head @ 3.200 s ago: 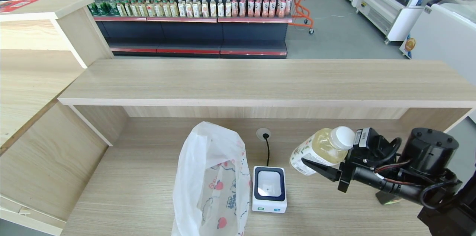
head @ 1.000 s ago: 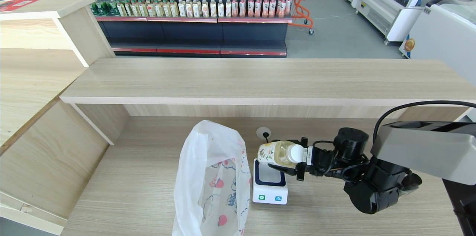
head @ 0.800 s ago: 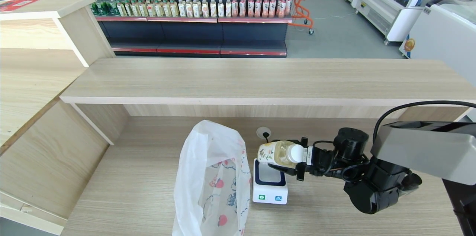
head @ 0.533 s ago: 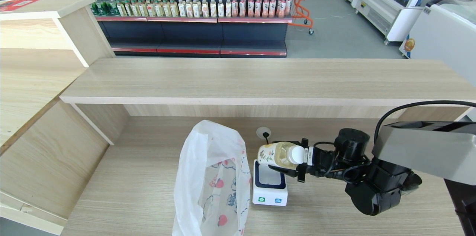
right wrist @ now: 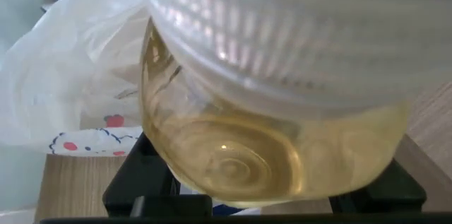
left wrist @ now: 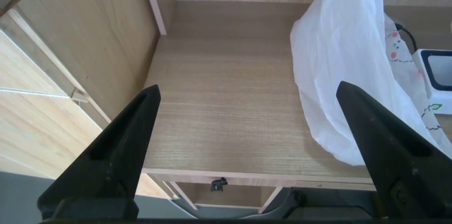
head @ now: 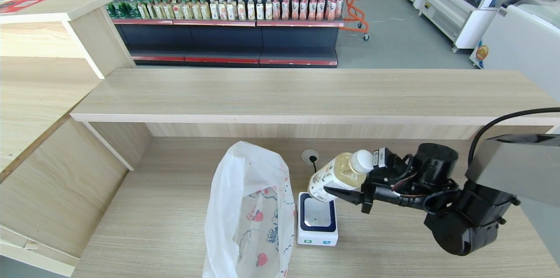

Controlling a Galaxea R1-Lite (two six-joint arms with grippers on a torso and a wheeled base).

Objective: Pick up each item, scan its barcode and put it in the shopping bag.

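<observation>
Right gripper (head: pixel 334 184) pinches the bottle (head: pixel 345 172) across its upper body, just below the white cap (head: pixel 362 160). 1 dark finger shows along the near side; the other is hidden behind the bottle.

Bottle is held in the air, tilted: cap up toward the arm, base down over the far edge of the scanner (head: pixel 317 224). It is close to the scanner and beside the shopping bag (head: pixel 249 208).

Handling, as a judgement: nearly full of pale yellow drink, so fairly heavy for its size. The plastic walls are likely to give under a hard squeeze. It is round and smooth-labelled, so it could twist or slide in the pinch. The hold near the shoulder looks sound, and the ribbed cap seen in the right wrist view (right wrist: pixel 268 132) offers purchase.

Left gripper (left wrist: pixel 251 153) has its fingers spread wide and holds nothing. It hangs over the counter (head: pixel 175 208) beside the bag.
</observation>
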